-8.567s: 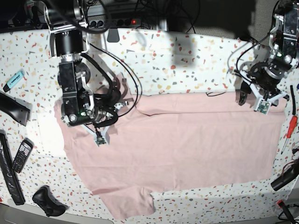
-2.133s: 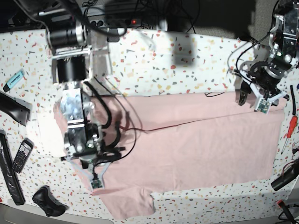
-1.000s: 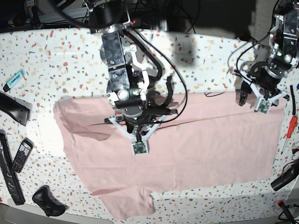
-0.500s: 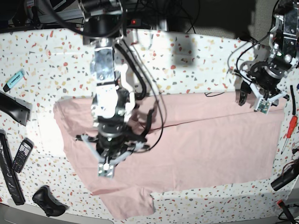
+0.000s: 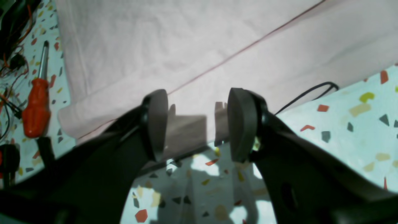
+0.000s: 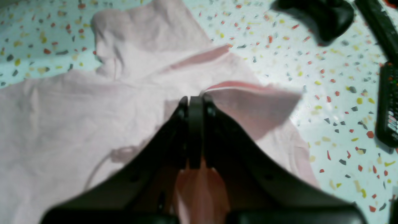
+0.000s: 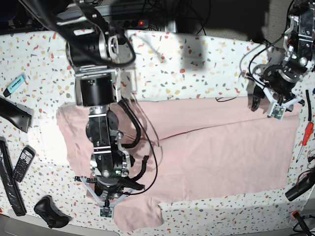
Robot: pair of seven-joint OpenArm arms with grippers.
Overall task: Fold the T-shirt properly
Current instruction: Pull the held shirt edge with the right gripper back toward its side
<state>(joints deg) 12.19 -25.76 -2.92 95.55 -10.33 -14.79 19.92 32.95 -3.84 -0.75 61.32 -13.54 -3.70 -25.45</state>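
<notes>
Your T-shirt (image 7: 211, 142) lies spread across the middle of the speckled desk (image 7: 197, 64), plain pink side up, filling most of the base view from the left edge area to the right. A long fold line runs across its upper half.

Your right tool (image 6: 195, 104) sits low at the shirt's near left corner in the base view (image 7: 107, 199). Its jaws are pressed together, and in the right wrist view a raised flap of pink cloth stands just beside the tips, with more pink cloth showing between the black arms below. It looks pinched on the shirt.

Your left tool (image 5: 197, 124) hovers at the shirt's far right corner, jaws partly open with nothing between them. In the left wrist view the shirt's folded edge lies just past the tips, and a thin black cable (image 5: 306, 93) curls on the desk beside the hem.

Off the cloth: a red-handled screwdriver (image 5: 35, 105) by the right edge, a phone (image 7: 23, 163) and a black mouse-like object (image 7: 49, 211) near the left edge, a pale blue marker (image 7: 15, 83) at upper left.
</notes>
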